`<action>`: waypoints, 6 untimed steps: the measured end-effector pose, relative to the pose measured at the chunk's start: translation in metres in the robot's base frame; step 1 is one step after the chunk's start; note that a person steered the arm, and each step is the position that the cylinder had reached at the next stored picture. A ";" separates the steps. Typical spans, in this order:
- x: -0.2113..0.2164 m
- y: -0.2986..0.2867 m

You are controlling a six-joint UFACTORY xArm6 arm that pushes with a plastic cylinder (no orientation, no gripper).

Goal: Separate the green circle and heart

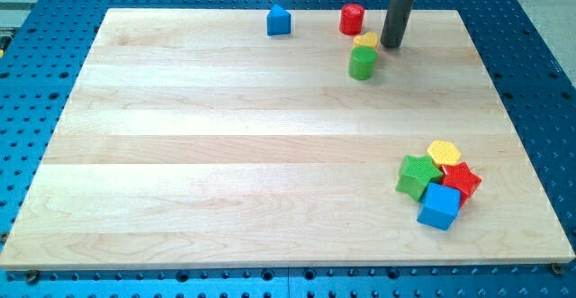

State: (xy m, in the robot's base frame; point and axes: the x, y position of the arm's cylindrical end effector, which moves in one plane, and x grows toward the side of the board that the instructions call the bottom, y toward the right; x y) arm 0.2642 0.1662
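The green circle block (pixel 362 63) stands near the view's top, right of centre. A yellow heart block (pixel 366 40) touches its upper edge. My tip (pixel 391 45) rests on the board just right of the yellow heart, a small gap from it, and up-right of the green circle. The rod rises from there out of the view's top.
A red cylinder (pixel 351 19) and a blue house-shaped block (pixel 279 21) sit along the view's top edge. At lower right cluster a green star (pixel 417 176), a yellow hexagon (pixel 444 152), a red star (pixel 462 180) and a blue cube (pixel 439 206).
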 end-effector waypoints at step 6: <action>0.114 -0.078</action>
